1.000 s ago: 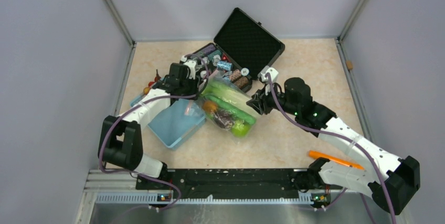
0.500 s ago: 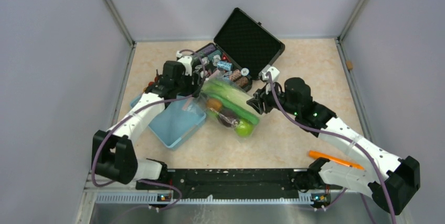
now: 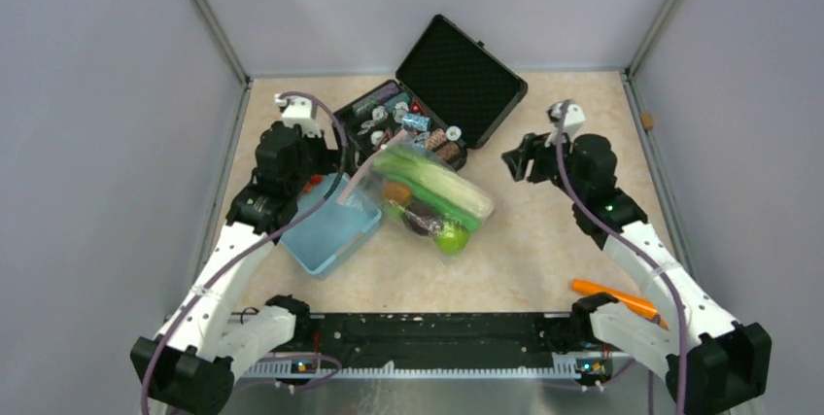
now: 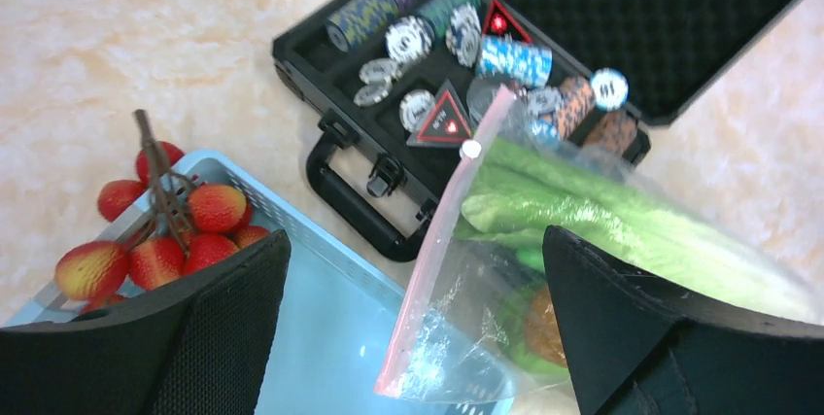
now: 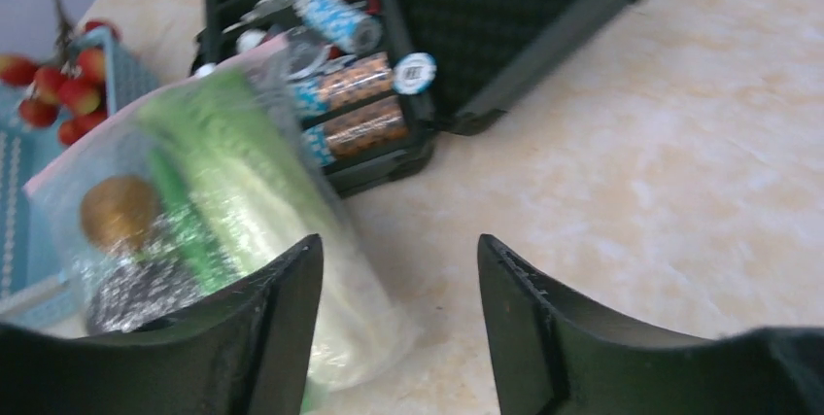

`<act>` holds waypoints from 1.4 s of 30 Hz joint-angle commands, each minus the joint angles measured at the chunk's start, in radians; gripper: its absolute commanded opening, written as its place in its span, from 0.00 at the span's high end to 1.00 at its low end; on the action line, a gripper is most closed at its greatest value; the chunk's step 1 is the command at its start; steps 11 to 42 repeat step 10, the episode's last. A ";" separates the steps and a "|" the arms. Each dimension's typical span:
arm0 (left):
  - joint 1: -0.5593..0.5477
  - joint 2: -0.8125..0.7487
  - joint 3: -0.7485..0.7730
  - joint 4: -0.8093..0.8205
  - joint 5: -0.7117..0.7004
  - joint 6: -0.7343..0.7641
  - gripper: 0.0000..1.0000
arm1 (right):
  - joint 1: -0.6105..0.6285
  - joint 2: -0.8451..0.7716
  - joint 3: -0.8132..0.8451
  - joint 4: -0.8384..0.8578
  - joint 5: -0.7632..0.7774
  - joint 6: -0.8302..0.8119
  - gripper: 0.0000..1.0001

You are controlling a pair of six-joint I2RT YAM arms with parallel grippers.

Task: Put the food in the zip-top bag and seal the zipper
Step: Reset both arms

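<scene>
Drawing up and away from the bag looks like the step in hand for the left gripper (image 4: 416, 238), whose fingers stand wide apart with nothing between them; for the cherry tomatoes, pinching the brown stem seems wiser than the round fruits, which would likely slip; the bunch sits at the far left corner of the light blue basket (image 3: 321, 240), whether inside or across its rim I cannot tell; to the right the zip-top bag (image 4: 442, 347) lies on its side, its mouth corner over the basket, holding a white-green long vegetable (image 3: 437, 177), a cucumber (image 3: 442, 203), an orange (image 3: 394, 191), a dark purple piece (image 3: 418, 219) and a green apple (image 3: 450, 236); its pink zipper (image 4: 439, 240) runs up to a white slider (image 4: 471, 150), closed or not I cannot tell; behind, the open black case (image 3: 462, 70) holds chips (image 4: 408, 26); the right gripper (image 5: 396, 245), fingers apart and empty, hovers apart from the bag.
</scene>
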 commanded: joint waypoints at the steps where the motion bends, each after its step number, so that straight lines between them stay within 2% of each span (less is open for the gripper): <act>1: 0.004 -0.114 -0.041 0.079 -0.174 -0.151 0.01 | -0.186 -0.098 -0.078 0.099 -0.061 0.171 0.37; 2: 0.004 -0.139 -0.049 0.076 -0.193 -0.156 0.01 | -0.225 -0.116 -0.096 0.123 -0.077 0.199 0.34; 3: 0.004 -0.166 -0.057 0.075 -0.206 -0.157 0.01 | -0.251 -0.133 -0.110 0.135 -0.076 0.219 0.22; 5: 0.004 -0.208 -0.070 0.072 -0.234 -0.176 0.01 | -0.261 -0.156 -0.120 0.133 -0.050 0.222 0.18; 6: 0.004 -0.218 -0.073 0.066 -0.251 -0.187 0.01 | -0.262 -0.162 -0.121 0.130 -0.046 0.216 0.10; 7: 0.004 -0.224 -0.068 0.046 -0.272 -0.200 0.01 | -0.263 -0.163 -0.117 0.125 -0.046 0.210 0.09; 10: 0.004 -0.232 -0.064 0.015 -0.315 -0.209 0.01 | -0.263 -0.151 -0.099 0.089 -0.035 0.203 0.08; 42: 0.004 -0.232 -0.064 0.015 -0.315 -0.209 0.01 | -0.263 -0.151 -0.099 0.089 -0.035 0.203 0.08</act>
